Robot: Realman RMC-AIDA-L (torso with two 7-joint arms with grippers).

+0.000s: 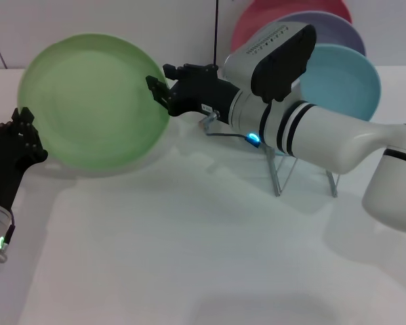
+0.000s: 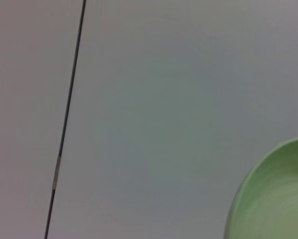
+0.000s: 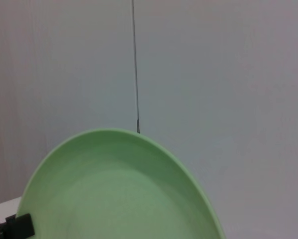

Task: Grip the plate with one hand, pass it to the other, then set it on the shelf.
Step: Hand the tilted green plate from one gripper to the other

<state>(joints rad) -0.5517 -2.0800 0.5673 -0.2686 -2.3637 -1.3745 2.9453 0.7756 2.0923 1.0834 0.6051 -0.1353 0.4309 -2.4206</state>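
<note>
We find the light green plate [image 1: 94,105] held upright above the white worktop [image 1: 189,257], gripped at one edge. The left gripper [image 1: 28,132] is clamped on its left rim; the right gripper [image 1: 158,91] is closing on its right rim. The wire shelf [image 1: 304,172] stands behind the right arm, carrying turquoise [image 1: 341,84], lavender [image 1: 338,32] and pink plates [image 1: 291,10].

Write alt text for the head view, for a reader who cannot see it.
A round light green plastic plate is held upright above the white table between two robot hands: the left hand at its left rim and the right hand, on a glossy white arm, closing on its right rim. Behind the right arm, turquoise-blue, lavender and pink plates stand in a silver wire rack.
</note>
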